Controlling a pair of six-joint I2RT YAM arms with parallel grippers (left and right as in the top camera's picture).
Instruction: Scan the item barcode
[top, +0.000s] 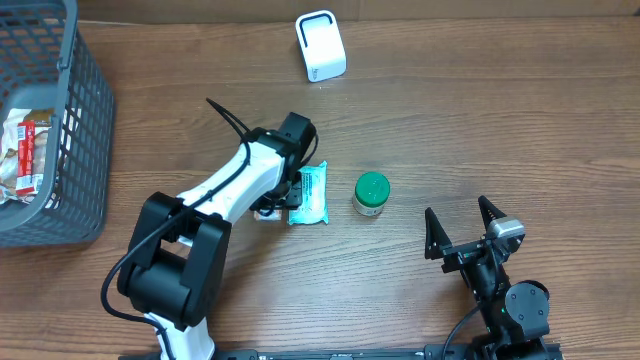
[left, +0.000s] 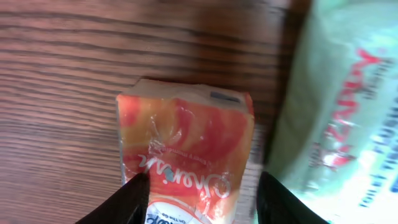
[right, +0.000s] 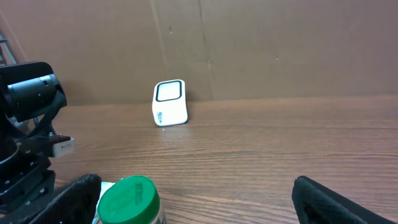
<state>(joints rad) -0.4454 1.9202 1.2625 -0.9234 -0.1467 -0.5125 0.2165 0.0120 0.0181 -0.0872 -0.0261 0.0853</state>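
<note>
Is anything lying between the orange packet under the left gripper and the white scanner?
Nothing visible. Bare table runs from the orange packet to the scanner; the pale pouch and green-lidded jar lie off to the side.

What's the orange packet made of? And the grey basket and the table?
The orange packet looks like thin, glossy plastic film over something boxy: it wrinkles and glints. The grey basket seems matte hard plastic, moulded as an open grid. The table looks like wood or wood-print laminate: smooth, with brown grain lines.
</note>
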